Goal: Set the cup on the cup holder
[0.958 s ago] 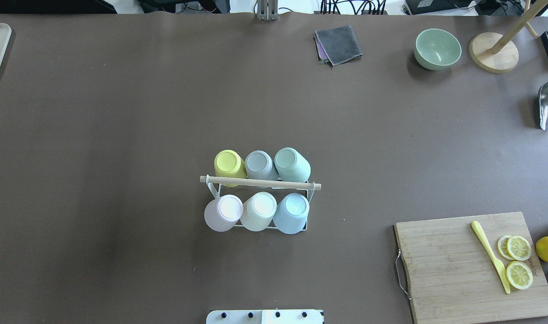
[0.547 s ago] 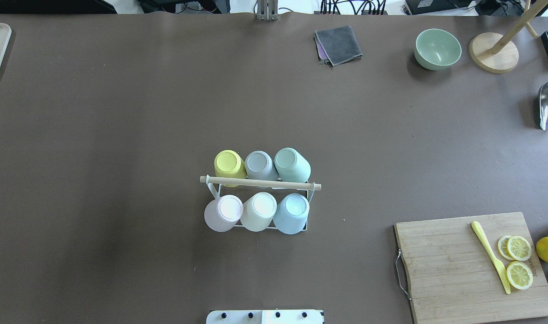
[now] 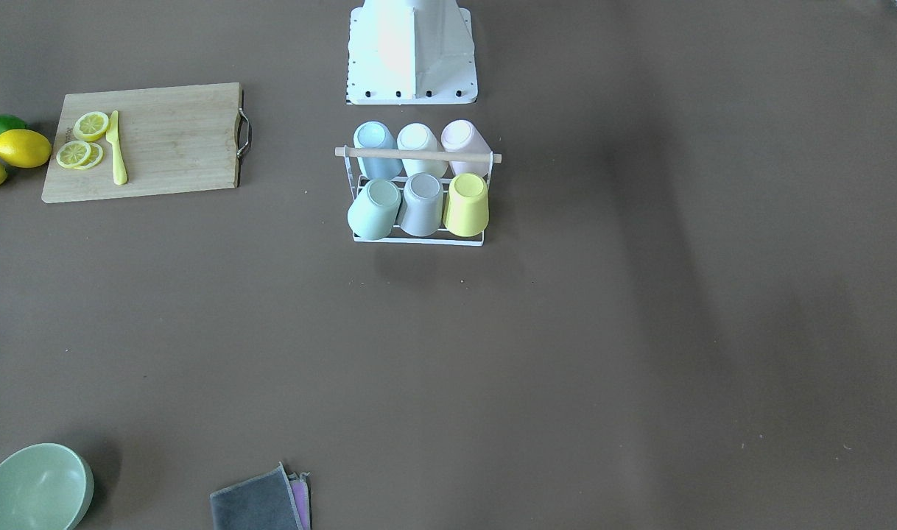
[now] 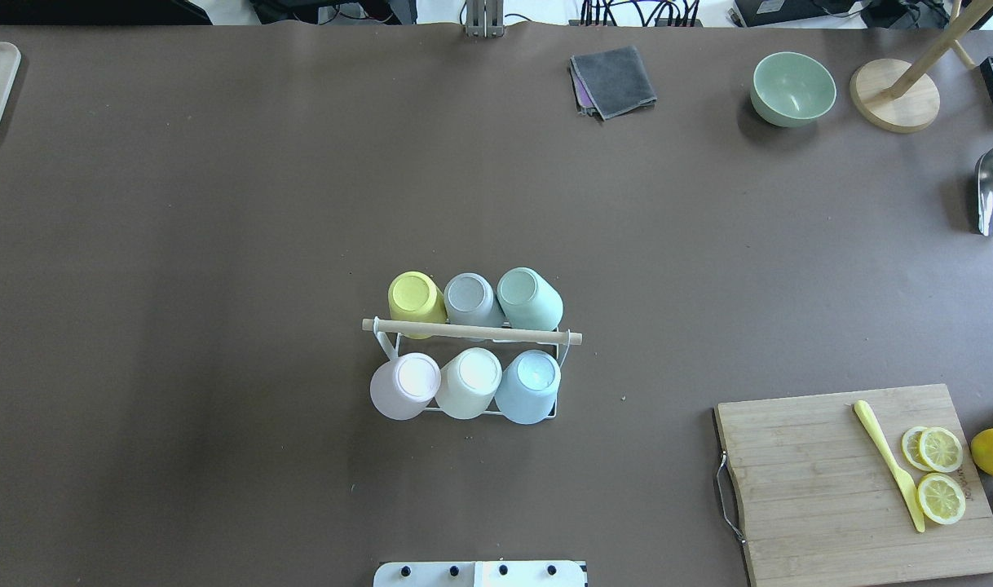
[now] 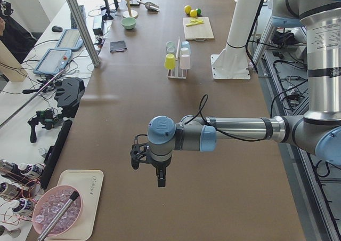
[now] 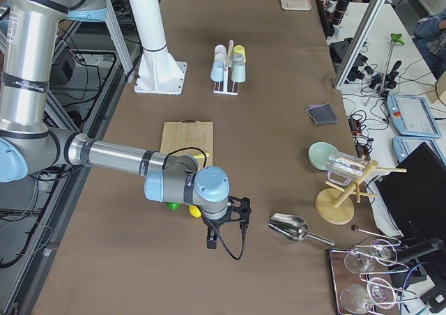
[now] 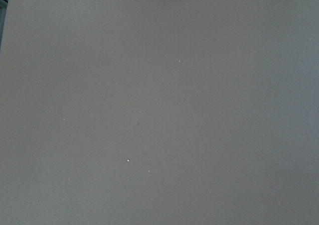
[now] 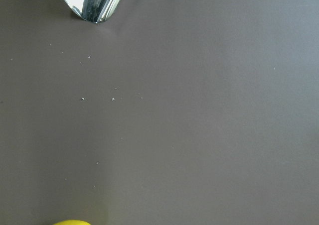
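At opposite ends of the surface (image 4: 219,204), left hand (image 5: 149,165) and right hand (image 6: 224,226) low over it, both holding nothing, seen side-on only: cannot tell how far open. Just beyond the robot base (image 4: 480,574), cup holder (image 4: 472,330) with six upturned cups on it: pink cup (image 4: 405,385), cream cup (image 4: 469,381), blue cup (image 4: 528,385) nearest, yellow cup (image 4: 416,297), grey cup (image 4: 472,299), green cup (image 4: 530,297) behind.

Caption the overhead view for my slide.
Six upturned cups fill the cup holder, three per row.
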You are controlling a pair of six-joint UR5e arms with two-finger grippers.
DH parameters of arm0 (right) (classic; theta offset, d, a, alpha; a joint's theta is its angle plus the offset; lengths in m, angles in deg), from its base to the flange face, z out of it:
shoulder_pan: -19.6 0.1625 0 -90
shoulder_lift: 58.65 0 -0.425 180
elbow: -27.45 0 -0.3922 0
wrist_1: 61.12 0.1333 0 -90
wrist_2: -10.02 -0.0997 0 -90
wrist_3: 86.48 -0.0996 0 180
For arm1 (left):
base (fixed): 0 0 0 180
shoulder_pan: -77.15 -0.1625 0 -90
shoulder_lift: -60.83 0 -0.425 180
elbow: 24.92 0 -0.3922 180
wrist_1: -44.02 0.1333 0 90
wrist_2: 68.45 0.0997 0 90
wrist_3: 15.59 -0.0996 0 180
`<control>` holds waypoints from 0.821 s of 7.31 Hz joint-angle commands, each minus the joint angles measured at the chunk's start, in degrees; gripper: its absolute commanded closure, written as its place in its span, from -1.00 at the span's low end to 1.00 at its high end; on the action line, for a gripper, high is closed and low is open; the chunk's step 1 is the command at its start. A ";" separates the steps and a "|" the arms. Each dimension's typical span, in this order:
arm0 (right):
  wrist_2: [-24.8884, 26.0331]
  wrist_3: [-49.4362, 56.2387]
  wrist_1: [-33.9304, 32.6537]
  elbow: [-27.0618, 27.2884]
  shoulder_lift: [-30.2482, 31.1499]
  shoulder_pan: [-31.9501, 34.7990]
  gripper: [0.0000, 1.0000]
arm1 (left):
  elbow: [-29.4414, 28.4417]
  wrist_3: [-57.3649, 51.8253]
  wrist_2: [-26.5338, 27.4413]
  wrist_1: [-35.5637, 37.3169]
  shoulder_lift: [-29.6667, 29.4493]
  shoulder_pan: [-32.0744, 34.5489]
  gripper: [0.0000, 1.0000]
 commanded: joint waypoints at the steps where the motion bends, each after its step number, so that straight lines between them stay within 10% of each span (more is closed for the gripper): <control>1: 0.00 0.01 0.00 -0.06 -0.11 0.00 -1.00 | 0.12 0.11 -0.03 0.36 -1.22 -1.04 -0.96; 6: -0.09 0.01 0.00 -0.06 -0.64 -0.09 -1.00 | -0.05 0.11 -0.47 0.37 -1.14 -1.05 -0.96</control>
